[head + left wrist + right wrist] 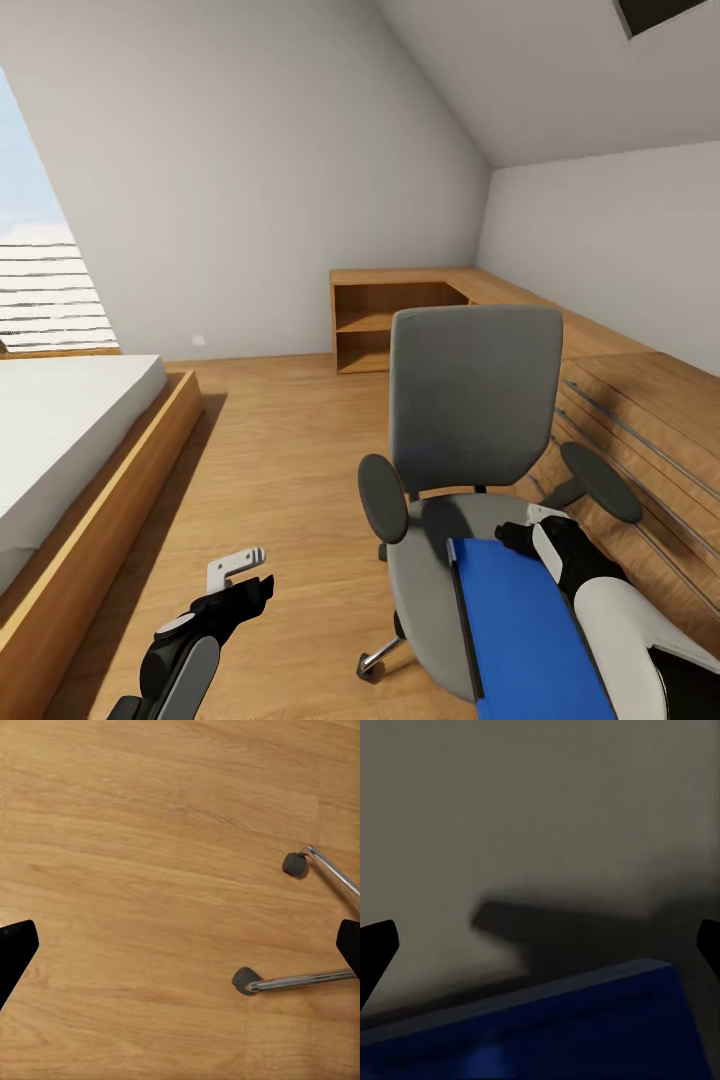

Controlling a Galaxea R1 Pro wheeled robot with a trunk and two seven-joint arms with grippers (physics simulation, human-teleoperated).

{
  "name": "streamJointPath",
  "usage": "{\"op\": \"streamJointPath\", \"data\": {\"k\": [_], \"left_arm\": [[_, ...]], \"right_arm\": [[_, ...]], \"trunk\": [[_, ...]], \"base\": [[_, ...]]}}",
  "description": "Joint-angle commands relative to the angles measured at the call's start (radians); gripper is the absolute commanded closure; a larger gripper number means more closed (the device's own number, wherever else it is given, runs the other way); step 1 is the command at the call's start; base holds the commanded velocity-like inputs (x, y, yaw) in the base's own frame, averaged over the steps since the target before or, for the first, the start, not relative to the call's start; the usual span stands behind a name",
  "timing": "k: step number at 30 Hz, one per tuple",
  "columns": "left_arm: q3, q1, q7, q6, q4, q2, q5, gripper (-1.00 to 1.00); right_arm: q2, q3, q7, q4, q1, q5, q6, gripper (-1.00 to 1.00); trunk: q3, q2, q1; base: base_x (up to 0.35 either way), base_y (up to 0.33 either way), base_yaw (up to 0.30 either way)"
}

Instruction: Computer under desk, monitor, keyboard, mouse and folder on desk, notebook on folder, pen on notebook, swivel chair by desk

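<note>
Counting one grey upholstered swivel chair (470,420), two round dark armrest pads, and one flat blue folder (525,625) lying on its seat. Two grey castors (244,979) on chrome legs show over the wood-plank floor (150,832). One low wooden shelf unit (395,320) stands against the white wall; one wood-framed bed (70,440) at left. My right gripper (525,532) hovers at the folder's far edge, fingers spread, nothing pinched. My left gripper (245,575) hangs over the floor, spread wide, empty.

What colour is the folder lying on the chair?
The folder is bright blue with a dark spine edge. It shows best in the head view.
</note>
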Motion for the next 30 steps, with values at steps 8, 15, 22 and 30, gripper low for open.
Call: {"op": "streamJointPath", "data": {"k": [8, 15, 22, 30], "left_arm": [[0.0, -0.001, 0.01, 0.003, -0.001, 0.001, 0.01, -1.0], [-0.001, -0.001, 0.011, 0.004, 0.0, 0.0, 0.01, -1.0], [-0.002, -0.001, 0.012, 0.004, 0.004, -0.001, 0.01, -1.0], [-0.002, -0.001, 0.014, 0.005, 0.011, -0.001, 0.01, -1.0]], "right_arm": [[0.002, -0.008, 0.001, -0.002, 0.001, 0.004, 0.002, -1.0], [0.003, -0.008, 0.002, -0.005, 0.001, 0.004, -0.016, -1.0], [0.004, -0.008, 0.001, -0.006, 0.001, 0.004, -0.042, -1.0], [0.005, -0.008, 0.001, -0.012, 0.001, 0.003, -0.051, -1.0]], "trunk": [[0.005, 0.014, -0.008], [0.027, 0.063, -0.035], [0.049, 0.112, -0.061], [0.074, 0.168, -0.092]], "base": [[0.0, 0.0, 0.0], [0.0, 0.0, 0.0], [0.0, 0.0, 0.0], [0.0, 0.0, 0.0]]}}
